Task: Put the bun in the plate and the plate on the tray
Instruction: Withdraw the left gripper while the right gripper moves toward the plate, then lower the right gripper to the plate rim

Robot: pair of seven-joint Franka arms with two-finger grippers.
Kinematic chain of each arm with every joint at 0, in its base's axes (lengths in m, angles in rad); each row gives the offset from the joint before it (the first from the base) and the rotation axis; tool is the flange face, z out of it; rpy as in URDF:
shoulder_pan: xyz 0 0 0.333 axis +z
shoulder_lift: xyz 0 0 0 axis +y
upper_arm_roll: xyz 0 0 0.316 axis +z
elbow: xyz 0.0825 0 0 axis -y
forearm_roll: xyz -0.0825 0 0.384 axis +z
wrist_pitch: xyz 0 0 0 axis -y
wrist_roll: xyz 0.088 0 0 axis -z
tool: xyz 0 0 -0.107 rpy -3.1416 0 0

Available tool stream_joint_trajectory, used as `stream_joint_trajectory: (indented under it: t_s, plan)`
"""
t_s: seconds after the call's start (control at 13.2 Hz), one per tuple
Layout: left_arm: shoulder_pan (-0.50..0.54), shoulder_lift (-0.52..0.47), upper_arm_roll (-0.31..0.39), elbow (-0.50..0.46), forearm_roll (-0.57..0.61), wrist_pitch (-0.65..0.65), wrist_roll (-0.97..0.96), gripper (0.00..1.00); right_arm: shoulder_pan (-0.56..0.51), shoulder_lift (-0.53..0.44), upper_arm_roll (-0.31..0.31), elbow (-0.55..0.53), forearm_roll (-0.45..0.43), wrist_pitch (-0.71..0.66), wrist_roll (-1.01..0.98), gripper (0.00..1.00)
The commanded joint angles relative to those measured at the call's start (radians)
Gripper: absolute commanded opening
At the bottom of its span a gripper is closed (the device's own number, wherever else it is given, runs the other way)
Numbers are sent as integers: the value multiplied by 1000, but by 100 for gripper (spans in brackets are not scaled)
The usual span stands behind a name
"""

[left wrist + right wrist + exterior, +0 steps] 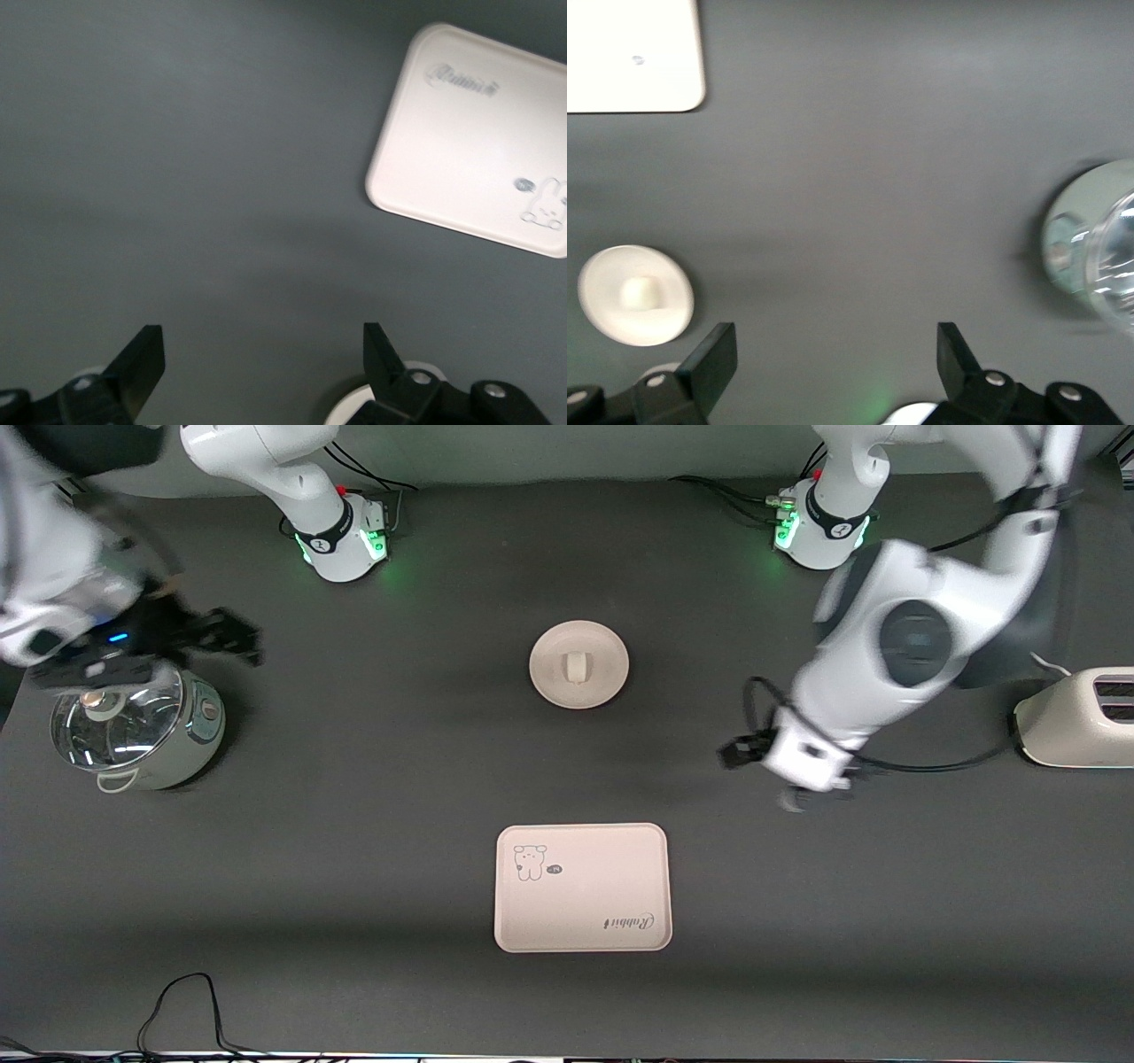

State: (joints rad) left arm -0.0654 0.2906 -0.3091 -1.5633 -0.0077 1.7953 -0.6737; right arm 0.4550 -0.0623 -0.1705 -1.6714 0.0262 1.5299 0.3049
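The round cream plate [549, 669] lies mid-table with the small off-white bun [577, 666] standing on it; both show in the right wrist view, plate [598, 297] and bun [640, 292]. The pink rectangular tray [582, 887], with its bear drawing and script, lies nearer to the front camera than the plate, with bare table between them, and shows as tray [469, 133] and tray [629, 53]. My left gripper [819, 795] hangs open and empty over bare table toward the left arm's end, with its fingers wide apart in its wrist view, gripper [263, 354]. My right gripper [232, 636] is open and empty above the table beside the pot, gripper [833, 359].
A pale green pot with a glass lid [133, 731] stands at the right arm's end, pot [1090, 252]. A cream toaster [1076, 717] stands at the left arm's end. A black cable [177, 1001] loops near the table's front edge.
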Motion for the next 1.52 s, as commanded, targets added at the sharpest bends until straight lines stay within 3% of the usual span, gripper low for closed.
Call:
stream_joint_trajectory:
  t_s: [0.0,0.3,0.61,0.68,0.84,1.44]
  plan:
    - [74,-7,-8,60,9,-88,58,100,250,-27,-7,-28,1,26,276,100]
    - [234,-51,14,65,26,-164,272,100,450,-19,-6,-19,66,84,501,100]
    - [110,-96,279,54,3,-209,534,100,533,16,-6,-24,110,156,531,100]
    - [78,-109,324,49,2,-217,571,100,534,21,-6,-31,115,176,524,100]
    - [65,-155,346,40,2,-252,611,100,534,44,-6,-62,115,212,519,100]
    - [62,-265,331,-35,5,-251,612,100,564,50,-3,-563,113,807,449,100]
